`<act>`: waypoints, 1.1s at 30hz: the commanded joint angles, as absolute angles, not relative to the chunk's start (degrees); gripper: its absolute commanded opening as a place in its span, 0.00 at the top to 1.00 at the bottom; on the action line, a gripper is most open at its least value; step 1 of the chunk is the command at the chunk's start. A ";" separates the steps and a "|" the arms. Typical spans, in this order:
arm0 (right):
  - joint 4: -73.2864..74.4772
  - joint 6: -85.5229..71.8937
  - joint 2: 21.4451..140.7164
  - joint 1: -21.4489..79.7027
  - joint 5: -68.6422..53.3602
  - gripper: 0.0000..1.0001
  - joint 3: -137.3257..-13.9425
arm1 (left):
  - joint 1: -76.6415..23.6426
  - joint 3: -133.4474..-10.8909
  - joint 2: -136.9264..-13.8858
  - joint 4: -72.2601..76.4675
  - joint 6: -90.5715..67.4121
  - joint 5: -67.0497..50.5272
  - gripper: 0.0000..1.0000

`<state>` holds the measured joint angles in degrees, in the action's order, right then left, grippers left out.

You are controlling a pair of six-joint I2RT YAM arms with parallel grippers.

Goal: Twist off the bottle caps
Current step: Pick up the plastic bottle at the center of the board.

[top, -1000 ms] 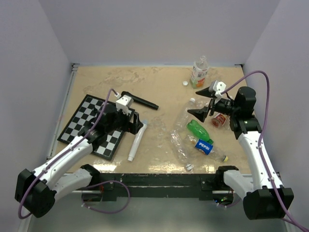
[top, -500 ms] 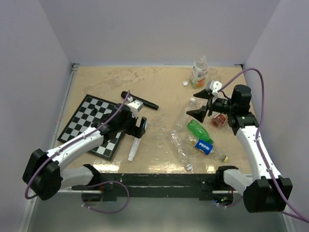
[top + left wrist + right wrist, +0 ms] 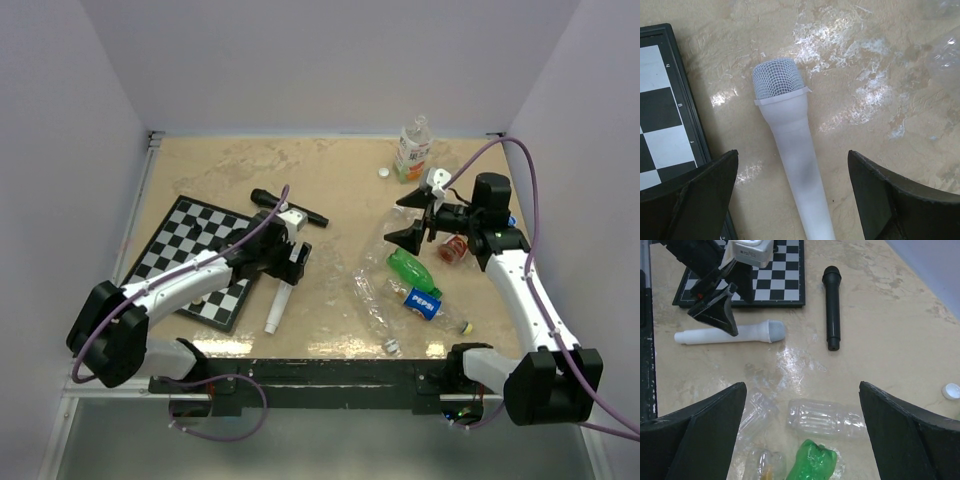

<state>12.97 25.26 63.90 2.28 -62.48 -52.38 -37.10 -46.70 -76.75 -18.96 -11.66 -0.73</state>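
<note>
My left gripper point(image 3: 792, 159) is open and straddles the long white microphone point(image 3: 790, 145), whose shaft lies between the jaws without touching either; in the top view this gripper point(image 3: 289, 267) is beside the chessboard. My right gripper point(image 3: 802, 390) is open and empty above a clear bottle point(image 3: 825, 420) and a green bottle point(image 3: 815, 462). From above, that gripper point(image 3: 395, 220) hangs over the bottle pile. A loose white bottle cap point(image 3: 383, 172) lies near the upright bottle point(image 3: 414, 148) and shows in the right wrist view as a cap point(image 3: 951, 390). Another white cap point(image 3: 392, 346) sits at a clear bottle's neck near the front edge.
A chessboard point(image 3: 185, 260) lies on the left, with a black microphone point(image 3: 290, 210) behind it. A Pepsi-labelled bottle point(image 3: 422, 302), crushed clear bottles point(image 3: 375, 300) and a red-labelled bottle point(image 3: 455, 247) crowd the right side. Walls close in the table on three sides.
My left arm came down over the white microphone, its jaws narrowing a little. The right gripper came down slightly and stayed open.
</note>
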 commanded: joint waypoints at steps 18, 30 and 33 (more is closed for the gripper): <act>25.12 35.67 66.09 4.39 -61.18 0.02 -58.70 | -41.22 -53.52 -68.83 -21.09 -5.82 -0.27 0.04; 45.17 38.50 67.59 22.23 -29.46 0.02 -62.23 | -39.99 -43.34 -56.96 -12.31 2.90 13.10 0.00; 46.67 37.71 68.03 23.47 -26.46 0.02 -61.35 | -39.82 -43.51 -55.11 -13.01 2.90 15.03 0.00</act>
<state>41.56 37.82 68.49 22.33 -34.92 -61.06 -40.49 -44.25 -57.60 -16.69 0.73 10.39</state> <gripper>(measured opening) 0.982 0.997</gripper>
